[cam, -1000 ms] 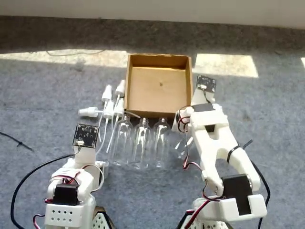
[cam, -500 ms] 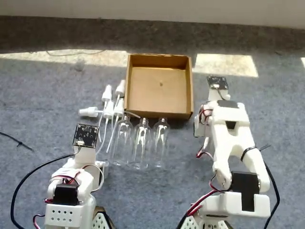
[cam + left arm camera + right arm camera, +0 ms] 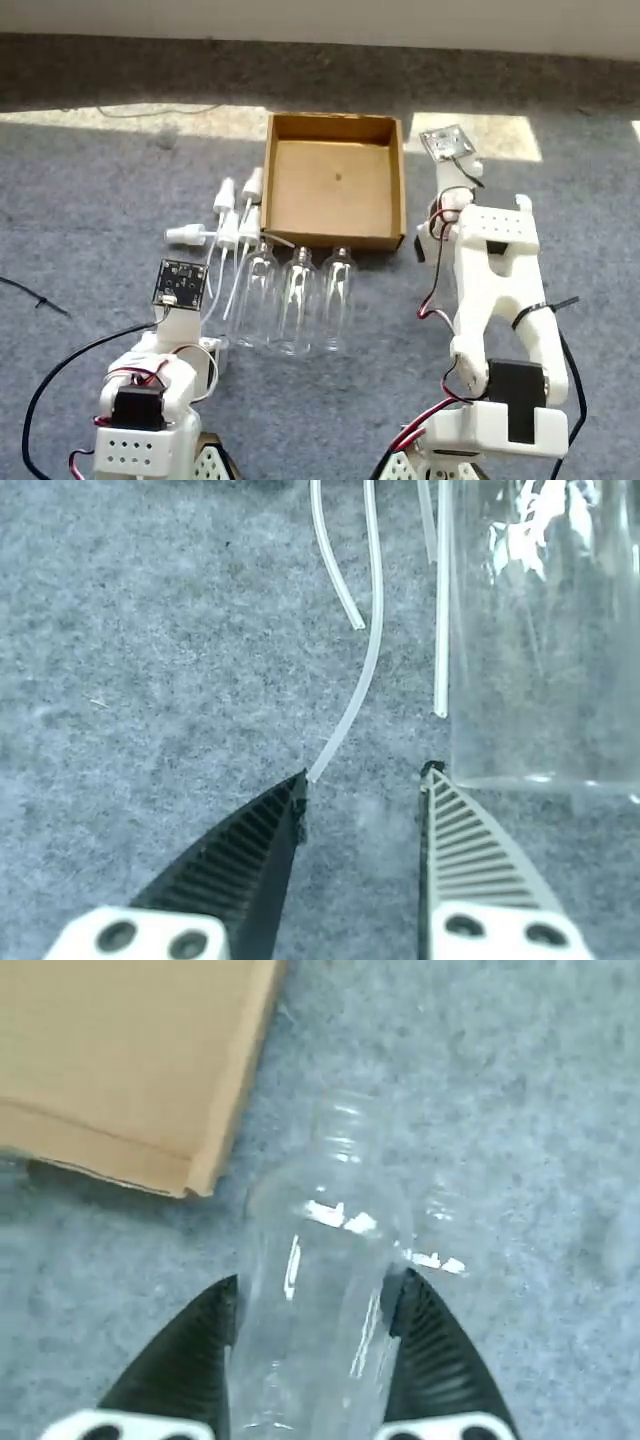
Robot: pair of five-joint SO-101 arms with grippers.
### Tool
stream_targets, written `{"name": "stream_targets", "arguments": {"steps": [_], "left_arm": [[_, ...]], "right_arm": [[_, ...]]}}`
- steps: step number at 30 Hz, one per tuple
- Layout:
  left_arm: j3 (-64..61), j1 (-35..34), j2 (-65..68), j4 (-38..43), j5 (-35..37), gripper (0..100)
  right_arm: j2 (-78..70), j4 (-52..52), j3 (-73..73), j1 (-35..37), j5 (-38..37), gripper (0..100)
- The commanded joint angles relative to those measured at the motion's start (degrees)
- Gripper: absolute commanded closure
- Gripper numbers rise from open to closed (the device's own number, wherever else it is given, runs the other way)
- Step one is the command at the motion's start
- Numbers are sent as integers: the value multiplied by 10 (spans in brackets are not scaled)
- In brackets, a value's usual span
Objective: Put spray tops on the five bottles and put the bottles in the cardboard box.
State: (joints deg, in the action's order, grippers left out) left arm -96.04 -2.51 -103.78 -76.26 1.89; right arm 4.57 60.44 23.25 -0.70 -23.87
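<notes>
The open cardboard box (image 3: 335, 180) sits empty at the back centre. Three clear bottles (image 3: 297, 295) without tops lie side by side in front of it. Several white spray tops (image 3: 232, 215) with long tubes lie to their left. My right gripper (image 3: 315, 1285) is shut on another clear bottle (image 3: 325, 1250), held above the carpet just off the box's near right corner (image 3: 215, 1160). The right arm (image 3: 490, 290) stretches along the box's right side. My left gripper (image 3: 365, 775) hangs open low over the carpet, with thin dip tubes (image 3: 372, 630) ahead and a bottle (image 3: 540, 630) beside its white finger.
Grey carpet covers the whole floor, with sunlit patches (image 3: 470, 135) behind and beside the box. A black cable (image 3: 45, 300) trails at the left, near the left arm's base (image 3: 150, 400). A darker strip and a wall run along the back.
The right arm has lifted the rightmost bottle out of the row and swung right and forward, past the box's right side. The left arm has not moved.
</notes>
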Motion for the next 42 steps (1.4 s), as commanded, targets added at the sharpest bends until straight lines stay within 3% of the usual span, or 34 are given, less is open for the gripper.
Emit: {"name": "stream_targets", "arguments": {"steps": [1,8,15,22,29,35,42], "left_arm": [[-11,9,-6,-3,4,822],[-11,9,-6,-3,4,822],[-11,9,-6,-3,4,822],[-11,9,-6,-3,4,822],[-11,9,-6,-3,4,822],[-11,9,-6,-3,4,822],[-11,9,-6,-3,4,822]], "right_arm": [[6,24,-5,32,44,992],[12,109,-5,136,126,993],[12,106,8,126,203,993],[11,102,44,95,207,993],[12,34,126,83,202,985],[12,44,128,80,201,786],[46,135,44,80,179,773]]}}
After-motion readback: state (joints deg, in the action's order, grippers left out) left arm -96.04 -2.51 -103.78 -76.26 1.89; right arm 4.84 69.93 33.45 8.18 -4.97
